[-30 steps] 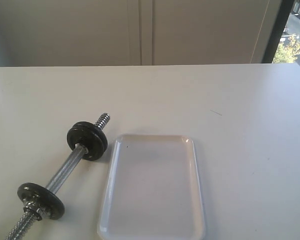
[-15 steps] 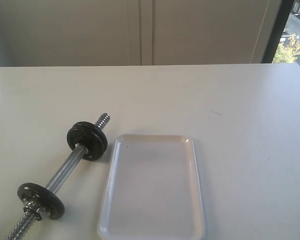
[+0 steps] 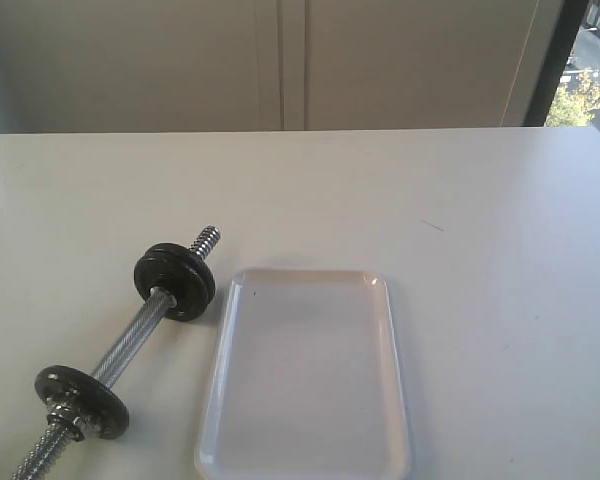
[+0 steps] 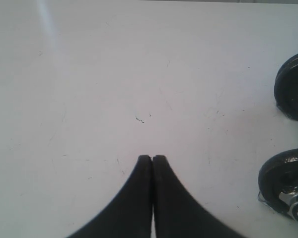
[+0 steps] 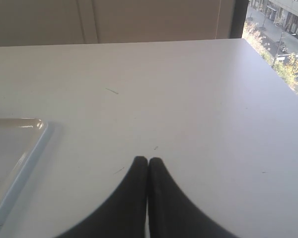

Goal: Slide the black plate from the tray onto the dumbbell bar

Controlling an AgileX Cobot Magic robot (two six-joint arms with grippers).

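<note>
The white tray lies at the front middle of the table with nothing in it; its corner shows in the right wrist view. To its left lies the chrome dumbbell bar, slanting away. A thick black disc stack sits near the bar's far threaded end, and one black disc near the close end by a silver nut. I cannot tell which of them is the black plate. The left gripper is shut and empty over bare table, with the discs off to its side. The right gripper is shut and empty beside the tray.
The white table runs back to a beige wall. A window shows at the far right, past the table's edge. Neither arm shows in the exterior view.
</note>
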